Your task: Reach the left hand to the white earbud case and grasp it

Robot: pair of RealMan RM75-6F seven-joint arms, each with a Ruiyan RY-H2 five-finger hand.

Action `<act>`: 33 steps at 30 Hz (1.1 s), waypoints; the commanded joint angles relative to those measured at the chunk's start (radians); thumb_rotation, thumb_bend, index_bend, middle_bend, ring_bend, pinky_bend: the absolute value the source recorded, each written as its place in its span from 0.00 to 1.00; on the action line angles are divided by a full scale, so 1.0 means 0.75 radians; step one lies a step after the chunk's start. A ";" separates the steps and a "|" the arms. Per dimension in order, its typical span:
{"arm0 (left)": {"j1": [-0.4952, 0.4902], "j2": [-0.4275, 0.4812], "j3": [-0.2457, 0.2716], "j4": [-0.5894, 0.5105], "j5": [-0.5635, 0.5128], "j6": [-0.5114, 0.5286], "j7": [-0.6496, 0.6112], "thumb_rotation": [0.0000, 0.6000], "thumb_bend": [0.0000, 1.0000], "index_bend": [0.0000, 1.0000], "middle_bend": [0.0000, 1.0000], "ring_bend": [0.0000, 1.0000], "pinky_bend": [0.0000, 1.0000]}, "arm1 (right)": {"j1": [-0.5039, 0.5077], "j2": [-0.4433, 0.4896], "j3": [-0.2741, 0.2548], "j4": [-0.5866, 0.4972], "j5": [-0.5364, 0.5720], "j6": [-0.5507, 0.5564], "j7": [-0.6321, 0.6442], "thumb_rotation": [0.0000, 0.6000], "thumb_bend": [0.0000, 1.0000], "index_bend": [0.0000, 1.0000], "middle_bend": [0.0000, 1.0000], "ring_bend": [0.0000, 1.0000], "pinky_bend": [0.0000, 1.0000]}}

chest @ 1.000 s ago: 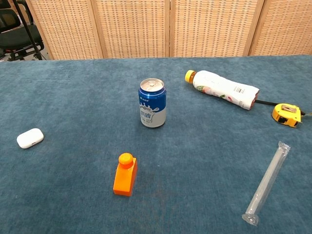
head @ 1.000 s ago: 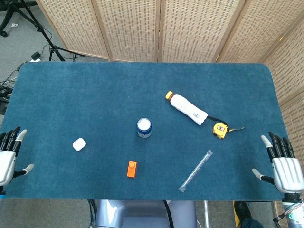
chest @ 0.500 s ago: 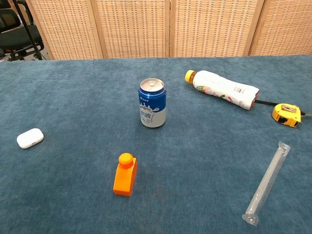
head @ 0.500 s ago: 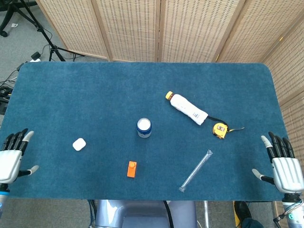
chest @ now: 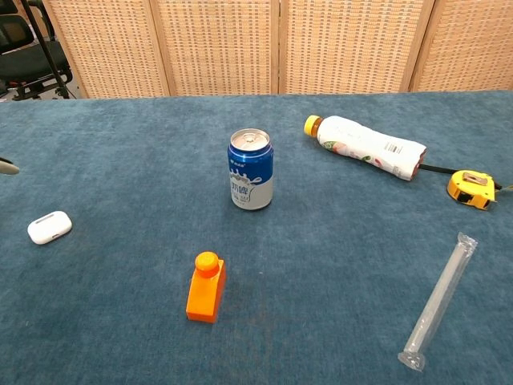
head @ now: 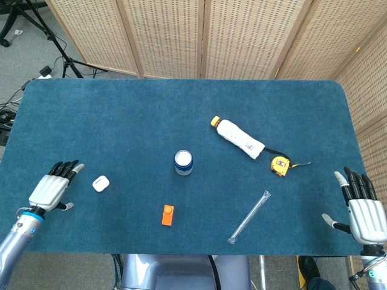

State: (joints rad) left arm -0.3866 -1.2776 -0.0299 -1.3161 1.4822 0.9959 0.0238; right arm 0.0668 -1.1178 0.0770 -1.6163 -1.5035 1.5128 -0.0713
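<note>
The white earbud case [head: 100, 183] lies flat on the blue table cloth at the left; the chest view shows the case [chest: 49, 227] near its left edge. My left hand [head: 54, 190] hovers open just left of the case, fingers spread and pointing toward it, not touching. In the chest view only one fingertip [chest: 8, 167] of this hand shows at the left edge. My right hand [head: 363, 211] is open at the table's right front corner, far from the case.
A blue can [head: 183, 162] stands mid-table, with an orange block [head: 168, 215] in front of it. A white bottle [head: 240, 138] lies on its side, a yellow tape measure [head: 279, 165] beside it. A clear tube [head: 249, 217] lies at the front right.
My left hand has moved right and forward from the table's left edge to a spot close beside the earbud case. The right hand has barely moved.
</note>
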 commanded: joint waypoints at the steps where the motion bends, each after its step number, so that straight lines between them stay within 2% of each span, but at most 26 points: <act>1: -0.056 -0.058 0.006 0.091 0.052 -0.033 -0.054 1.00 0.17 0.16 0.00 0.00 0.00 | -0.001 0.002 0.003 0.000 0.005 0.001 0.007 1.00 0.00 0.00 0.00 0.00 0.00; 8: -0.106 -0.122 0.018 0.166 0.092 -0.042 -0.076 1.00 0.21 0.20 0.00 0.00 0.00 | 0.001 0.004 0.010 0.001 0.021 -0.006 0.018 1.00 0.00 0.00 0.00 0.00 0.00; 21: -0.144 -0.218 0.027 0.225 0.087 -0.040 -0.039 1.00 0.23 0.32 0.00 0.00 0.00 | 0.003 0.006 0.017 0.006 0.033 -0.012 0.028 1.00 0.00 0.00 0.00 0.00 0.00; 23: -0.147 -0.226 0.027 0.234 0.078 -0.048 -0.034 1.00 0.23 0.36 0.00 0.00 0.00 | 0.003 0.006 0.018 0.006 0.035 -0.013 0.031 1.00 0.00 0.00 0.00 0.00 0.00; 27: -0.155 -0.240 0.029 0.244 0.065 -0.062 -0.023 1.00 0.23 0.51 0.00 0.00 0.00 | 0.005 0.007 0.018 0.007 0.037 -0.017 0.036 1.00 0.00 0.00 0.00 0.00 0.00; 33: -0.156 -0.249 0.025 0.249 0.052 -0.046 -0.026 1.00 0.27 0.61 0.00 0.00 0.00 | 0.004 0.010 0.020 0.006 0.040 -0.016 0.045 1.00 0.00 0.00 0.00 0.00 0.00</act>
State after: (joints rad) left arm -0.5039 -1.4642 -0.0104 -1.1302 1.5228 0.9591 0.0042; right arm 0.0699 -1.1105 0.0922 -1.6114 -1.4738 1.5008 -0.0380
